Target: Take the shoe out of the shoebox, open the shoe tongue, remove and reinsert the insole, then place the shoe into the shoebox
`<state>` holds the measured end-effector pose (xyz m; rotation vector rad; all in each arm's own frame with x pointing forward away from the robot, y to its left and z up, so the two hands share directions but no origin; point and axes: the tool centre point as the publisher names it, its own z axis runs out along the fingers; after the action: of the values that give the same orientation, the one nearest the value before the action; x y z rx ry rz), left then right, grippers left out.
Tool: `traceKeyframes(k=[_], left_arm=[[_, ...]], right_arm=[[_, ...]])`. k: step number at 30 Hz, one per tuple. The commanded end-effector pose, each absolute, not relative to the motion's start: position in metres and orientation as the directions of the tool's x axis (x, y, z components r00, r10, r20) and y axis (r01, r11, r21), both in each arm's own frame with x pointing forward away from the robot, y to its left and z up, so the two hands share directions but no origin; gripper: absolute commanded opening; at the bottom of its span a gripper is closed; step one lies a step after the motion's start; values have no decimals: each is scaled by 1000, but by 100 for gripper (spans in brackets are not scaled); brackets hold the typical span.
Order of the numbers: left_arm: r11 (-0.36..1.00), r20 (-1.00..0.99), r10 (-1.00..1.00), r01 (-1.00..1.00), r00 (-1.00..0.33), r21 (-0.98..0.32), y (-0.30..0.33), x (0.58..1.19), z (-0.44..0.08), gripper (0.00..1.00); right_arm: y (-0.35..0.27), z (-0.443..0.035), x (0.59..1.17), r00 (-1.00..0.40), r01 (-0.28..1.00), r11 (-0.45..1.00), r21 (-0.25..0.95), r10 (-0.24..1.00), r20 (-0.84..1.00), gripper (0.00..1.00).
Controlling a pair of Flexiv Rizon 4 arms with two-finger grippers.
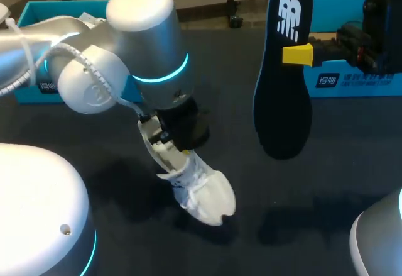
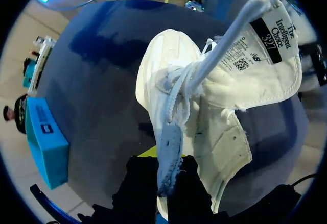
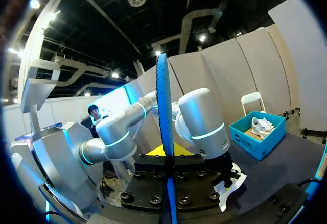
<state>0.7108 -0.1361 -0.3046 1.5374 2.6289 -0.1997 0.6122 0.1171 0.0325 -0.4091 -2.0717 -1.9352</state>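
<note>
A white shoe hangs toe-down just above the dark table, with my left gripper shut on its side wall. In the left wrist view that gripper pinches the shoe's edge, and the labelled tongue is pulled open, away from the laces. The dark insole is held upright in the air at the right, out of the shoe. My right gripper is shut on its edge. In the right wrist view the insole stands edge-on between the fingers of that gripper.
A blue shoebox stands at the back right behind the right gripper. A second blue box sits at the back left, behind my left arm. In the right wrist view an open blue box holds another white shoe.
</note>
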Motion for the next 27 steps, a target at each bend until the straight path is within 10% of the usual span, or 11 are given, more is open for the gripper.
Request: traceKeyframes(k=[1, 27], left_arm=[[325, -161, 931, 945, -327, -41, -127, 708, -294, 0], [-17, -143, 990, 1000, 19, 11, -164, 685, -309, 0]], right_arm=[[119, 32, 614, -921, 390, 67, 918, 17, 389, 0], [119, 32, 614, -921, 390, 67, 918, 17, 389, 0]])
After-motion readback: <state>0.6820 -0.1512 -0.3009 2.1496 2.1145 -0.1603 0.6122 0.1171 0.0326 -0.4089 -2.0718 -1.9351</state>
